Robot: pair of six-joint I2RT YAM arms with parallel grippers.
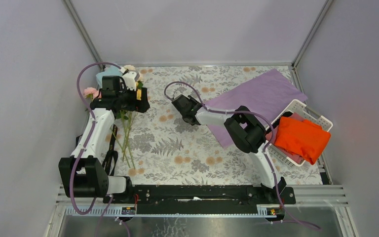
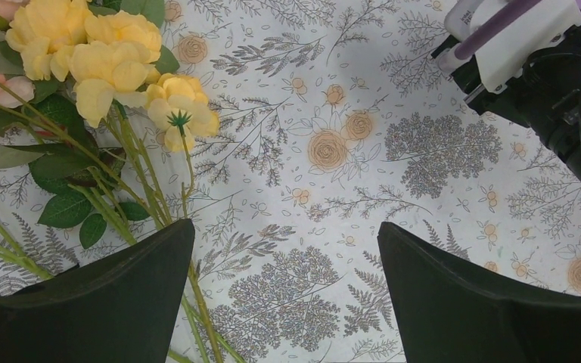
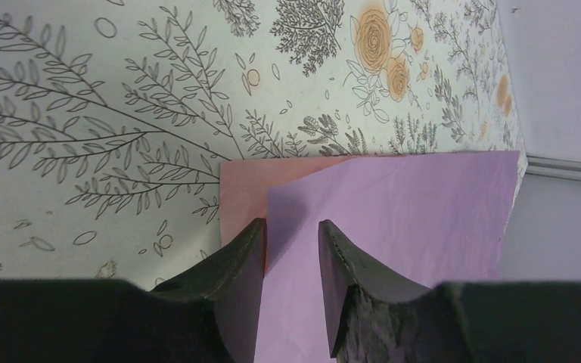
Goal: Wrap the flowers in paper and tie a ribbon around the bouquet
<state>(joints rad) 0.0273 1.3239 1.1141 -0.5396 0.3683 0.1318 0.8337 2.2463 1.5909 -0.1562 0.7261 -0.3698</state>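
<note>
A white basket (image 1: 312,111) sits at the right edge of the desk (image 1: 187,153). An orange cloth (image 1: 301,138) is bunched inside it and spills over its near rim.

The paper (image 1: 261,96) is a flat lilac sheet lying slantwise on the floral desk at the far right, one corner tucked under the basket. Up close it looks thin and matte, and a pink sheet (image 3: 246,189) shows beneath its raised edge. The flowers (image 1: 126,138) lie on the far left of the desk, well apart from the paper, with their thin green stems pointing toward the near edge. From the left wrist, yellow blooms (image 2: 113,60) and green leaves fill the upper left corner.

The left arm stretches forward over the flowers. The left pincer (image 2: 286,227) is spread wide and holds nothing, one finger above the stems and the other above bare desk.

The right arm bends leftward across the paper to its near-left corner. The right pincer (image 3: 291,223) straddles the paper's lifted edge with its jaws drawn partway in. A gap still shows between them, so they have not clamped the sheet.
</note>
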